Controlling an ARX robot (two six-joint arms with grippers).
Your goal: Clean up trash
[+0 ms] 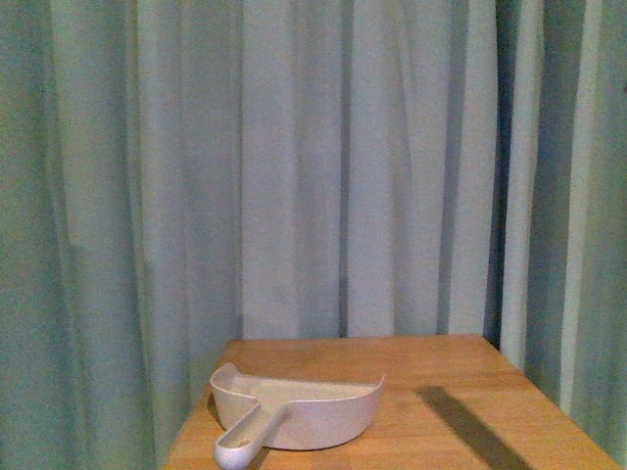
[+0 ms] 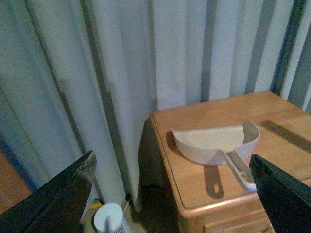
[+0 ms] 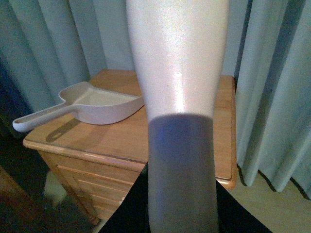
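Left pincer (image 2: 172, 162) gapes wide, empty; right pincer (image 3: 181, 206) clasps a pale tool (image 3: 177, 63).

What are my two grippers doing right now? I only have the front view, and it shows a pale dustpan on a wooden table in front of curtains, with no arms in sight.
Observer: The right gripper is shut on a pale tapered tool, which fills the middle of the right wrist view.
Operator: And the left one?
Observer: The left gripper is open, its black fingers wide apart with nothing between them.
Operator: Is there anything on the floor?
Observer: Yes, the left wrist view shows a white cylinder standing on the floor beside the wooden cabinet.
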